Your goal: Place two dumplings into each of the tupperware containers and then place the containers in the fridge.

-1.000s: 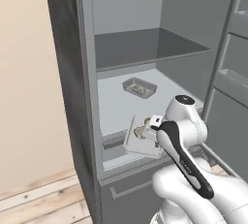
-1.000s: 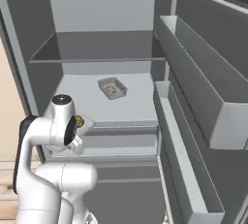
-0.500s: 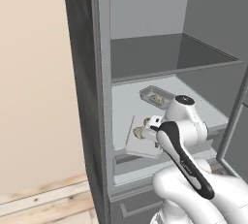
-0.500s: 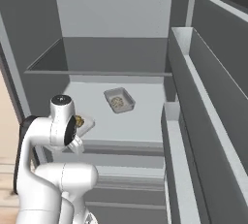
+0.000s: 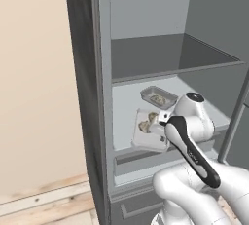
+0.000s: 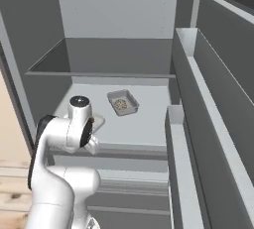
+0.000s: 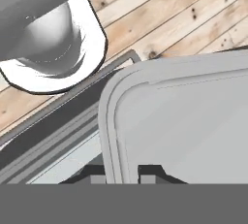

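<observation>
The fridge (image 5: 83, 97) stands open in front of me, dark grey outside and pale grey inside. One tupperware container (image 5: 158, 97) with dumplings lies on its middle shelf, also seen as a small tray (image 6: 122, 103) from the right. A second tupperware container (image 5: 145, 132) hangs tilted just before the shelf's front edge, with two dumplings (image 5: 152, 118) in it. My gripper (image 5: 162, 123) is shut on its right rim. In the hand view the gripper (image 7: 122, 175) pinches the container's rim, and the container (image 7: 189, 121) spreads out to the right.
The open fridge door with long bins (image 6: 208, 119) runs along the right side, well clear of the arm. An upper shelf (image 5: 170, 58) sits above the trays. A drawer front (image 5: 146, 168) lies below. Beige wall (image 5: 34, 73) and wooden floor (image 5: 39, 204) are on the left.
The whole picture has shifted and the fridge looms larger, so the base has driven closer. The held container stays in the gripper, now nearer the middle shelf.
</observation>
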